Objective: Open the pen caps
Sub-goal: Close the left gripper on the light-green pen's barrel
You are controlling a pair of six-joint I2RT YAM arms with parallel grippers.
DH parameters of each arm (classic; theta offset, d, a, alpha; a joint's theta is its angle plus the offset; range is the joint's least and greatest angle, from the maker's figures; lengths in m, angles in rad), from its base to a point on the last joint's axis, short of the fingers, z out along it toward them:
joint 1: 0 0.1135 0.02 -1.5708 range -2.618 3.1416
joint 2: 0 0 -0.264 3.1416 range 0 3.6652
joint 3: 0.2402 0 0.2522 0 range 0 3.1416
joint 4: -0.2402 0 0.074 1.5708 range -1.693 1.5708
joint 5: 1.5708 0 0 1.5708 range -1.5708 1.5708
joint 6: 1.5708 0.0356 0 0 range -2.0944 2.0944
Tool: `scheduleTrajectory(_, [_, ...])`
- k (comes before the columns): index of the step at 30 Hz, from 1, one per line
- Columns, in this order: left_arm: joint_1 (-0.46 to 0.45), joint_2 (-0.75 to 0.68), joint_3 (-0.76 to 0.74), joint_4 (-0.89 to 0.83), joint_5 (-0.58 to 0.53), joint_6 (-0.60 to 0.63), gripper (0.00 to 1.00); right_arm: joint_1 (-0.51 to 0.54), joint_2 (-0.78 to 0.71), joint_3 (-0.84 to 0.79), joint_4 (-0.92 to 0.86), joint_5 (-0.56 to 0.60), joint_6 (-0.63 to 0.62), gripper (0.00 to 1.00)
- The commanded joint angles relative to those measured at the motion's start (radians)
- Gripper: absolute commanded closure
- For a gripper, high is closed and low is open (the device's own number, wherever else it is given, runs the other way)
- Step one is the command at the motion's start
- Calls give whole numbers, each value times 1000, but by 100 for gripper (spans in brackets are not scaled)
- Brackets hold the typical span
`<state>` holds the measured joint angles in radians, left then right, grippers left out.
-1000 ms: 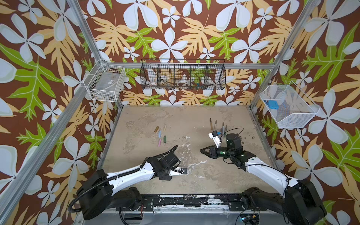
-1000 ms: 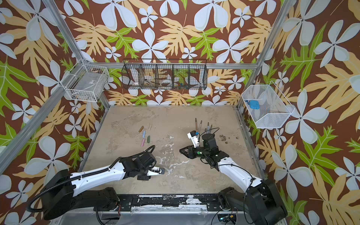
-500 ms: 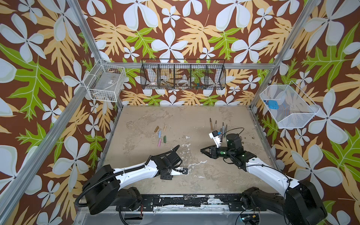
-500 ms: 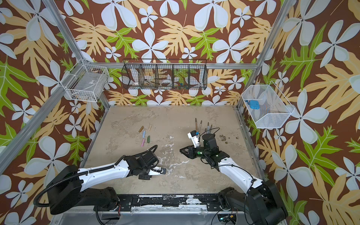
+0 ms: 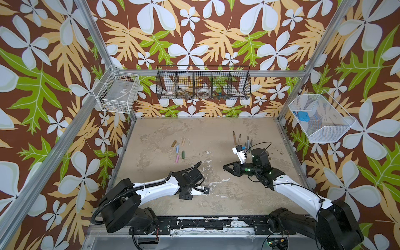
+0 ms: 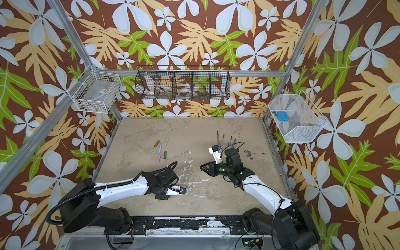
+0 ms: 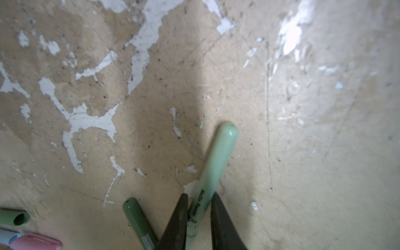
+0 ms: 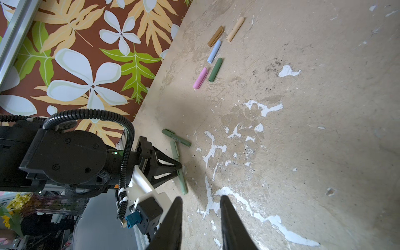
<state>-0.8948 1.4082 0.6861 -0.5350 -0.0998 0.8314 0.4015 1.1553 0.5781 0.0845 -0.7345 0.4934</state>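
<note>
Pale green pen (image 7: 216, 164) beside dark green pen (image 7: 138, 220)

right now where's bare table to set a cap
Bare: table back middle, between caps and uncapped pens; also front middle, between left arm and right arm. Crowded: around the left fingers, shut on the light green pen beside the dark green pen.

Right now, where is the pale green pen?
In the left wrist view the pale green pen lies on the table, pinched between the fingers of the left gripper, with a dark green pen close beside it.
</note>
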Motion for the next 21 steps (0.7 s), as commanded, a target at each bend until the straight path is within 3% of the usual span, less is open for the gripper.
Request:
scheduleTrajectory(1, [-1,10,10,-31,22,-3,83,1,-6,6,6,3,-7,70])
scheduleTrajectory(13, [-1,0,-3,-16,53,-17,75,2,-12,8,0,7,-11,70])
scheduleTrajectory(21, [0,-40,-1,-16,61,-18,91,1,-16,9,-2,11,-16,70])
